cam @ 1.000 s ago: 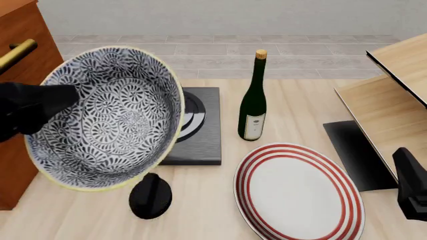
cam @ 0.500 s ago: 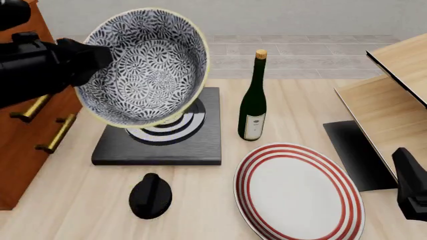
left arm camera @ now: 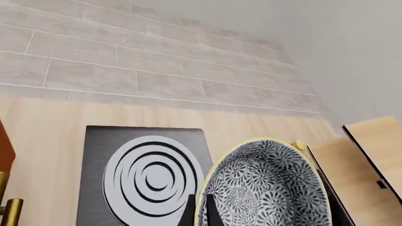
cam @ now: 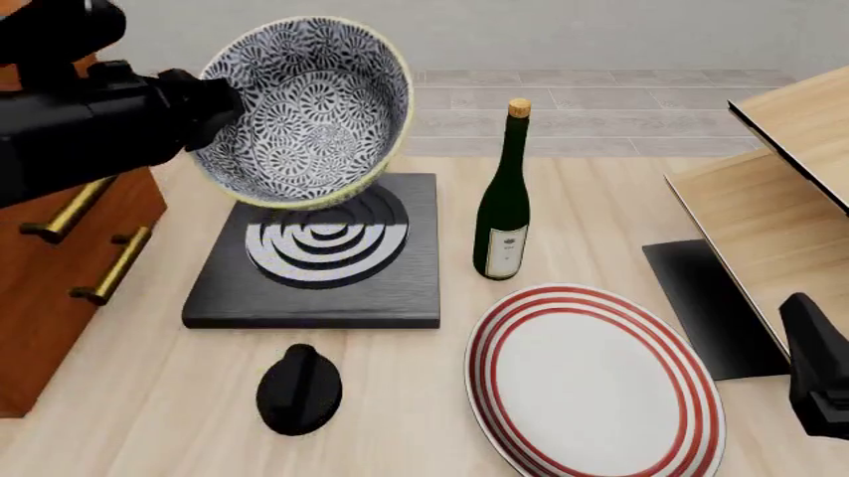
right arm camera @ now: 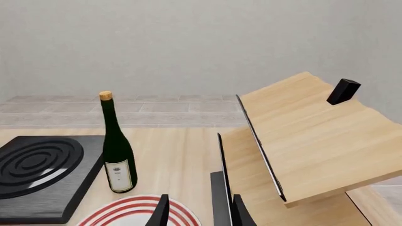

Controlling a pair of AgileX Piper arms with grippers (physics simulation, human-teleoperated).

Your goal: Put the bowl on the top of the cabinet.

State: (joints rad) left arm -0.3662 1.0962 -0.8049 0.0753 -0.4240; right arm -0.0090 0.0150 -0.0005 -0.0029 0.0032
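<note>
Pale wood surface [cam: 584,238]; left hand [cam: 219,99] clamps the blue-and-white floral ceramic bowl [cam: 305,109] — level it, carry left over the reddish-brown wooden cabinet [cam: 54,288].

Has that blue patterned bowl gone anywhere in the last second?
Yes. The bowl has risen and shifted away from the camera; held by the left hand, it now hangs above the black burner plate, beside the cabinet.

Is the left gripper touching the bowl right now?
Touching. In the left wrist view the left gripper has its fingers clamped either side of the bowl rim.
</note>
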